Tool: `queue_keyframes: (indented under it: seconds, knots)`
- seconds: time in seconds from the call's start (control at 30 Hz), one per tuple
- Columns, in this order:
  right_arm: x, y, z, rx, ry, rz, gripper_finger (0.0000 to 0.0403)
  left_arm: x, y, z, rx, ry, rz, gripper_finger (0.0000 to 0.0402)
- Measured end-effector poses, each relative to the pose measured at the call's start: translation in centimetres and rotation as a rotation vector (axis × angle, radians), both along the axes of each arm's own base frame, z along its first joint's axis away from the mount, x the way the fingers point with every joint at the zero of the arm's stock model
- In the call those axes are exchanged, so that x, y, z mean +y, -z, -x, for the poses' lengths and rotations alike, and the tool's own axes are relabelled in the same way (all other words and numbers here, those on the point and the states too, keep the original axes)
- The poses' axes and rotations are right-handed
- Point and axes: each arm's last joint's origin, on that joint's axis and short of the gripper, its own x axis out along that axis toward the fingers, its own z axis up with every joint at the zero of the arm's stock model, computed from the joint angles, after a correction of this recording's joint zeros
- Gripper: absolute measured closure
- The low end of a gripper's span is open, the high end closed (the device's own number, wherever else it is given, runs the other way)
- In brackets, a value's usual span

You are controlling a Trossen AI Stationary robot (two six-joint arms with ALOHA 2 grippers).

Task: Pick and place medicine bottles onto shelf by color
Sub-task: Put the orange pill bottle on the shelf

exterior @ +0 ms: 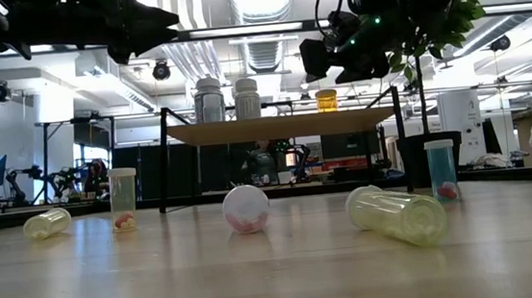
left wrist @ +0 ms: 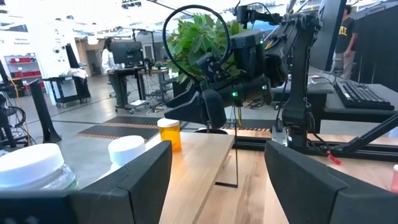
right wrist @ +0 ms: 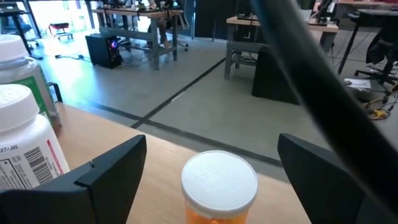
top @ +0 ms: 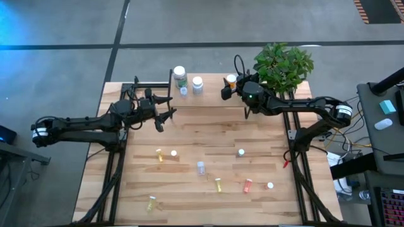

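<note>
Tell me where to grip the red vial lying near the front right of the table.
Take the red vial across the middle of its body, coming straight down. It lies on its side on the bare table, so its round flanks are open to the fingers, and its neighbours lie clear of it.

Orange bottle [right wrist: 219,190] has a white cap; shelf [top: 208,90] is light wood.

In the right wrist view, the orange bottle [right wrist: 219,190] on the shelf [right wrist: 124,149] is cut off below its white cap, and the two white-capped bottles [right wrist: 25,146] beside it run past the edge. In the high view, the small vials [top: 201,167] on the tabletop [top: 208,135] below the shelf are too small to read.
</note>
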Motion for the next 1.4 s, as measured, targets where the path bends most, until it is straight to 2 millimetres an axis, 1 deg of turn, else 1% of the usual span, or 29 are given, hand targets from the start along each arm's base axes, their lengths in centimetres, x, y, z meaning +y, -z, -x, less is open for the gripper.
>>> queue_keyframes:
  seconds: [0.27, 0.57, 0.8, 0.9, 1.03, 1.17, 1.4]
  knots:
    - [0.0, 0.2, 0.0, -0.011, -0.003, -0.029, 0.0051, -0.1, -0.3, 0.4, -0.01, -0.004, -0.007, 0.0162]
    - [0.0, 0.4, 0.0, 0.004, -0.003, -0.04, 0.0051, -0.1, -0.3, 0.5, -0.013, -0.005, -0.01, 0.0162]
    - [-0.2, 1.8, -0.5, 0.034, -0.019, -0.082, 0.0051, -0.1, -0.3, 0.4, -0.012, -0.005, -0.01, 0.0162]
    - [-0.2, 2.1, -0.6, 0.025, -0.015, -0.09, 0.0051, -0.1, -0.2, 0.4, -0.003, -0.005, -0.007, 0.0162]
    - [-0.3, 1.8, -0.7, 0.017, -0.015, -0.068, 0.0051, -0.1, -0.2, 0.4, -0.001, -0.005, -0.007, 0.0162]
    - [-0.3, 1.7, -0.7, 0.009, -0.015, -0.059, 0.0067, -0.1, -0.2, 0.4, -0.001, -0.005, -0.007, 0.0162]
    - [-0.5, 1.9, -0.7, 0.016, -0.009, -0.062, 0.0129, -0.1, -0.2, 0.4, -0.001, -0.004, -0.005, 0.0162]
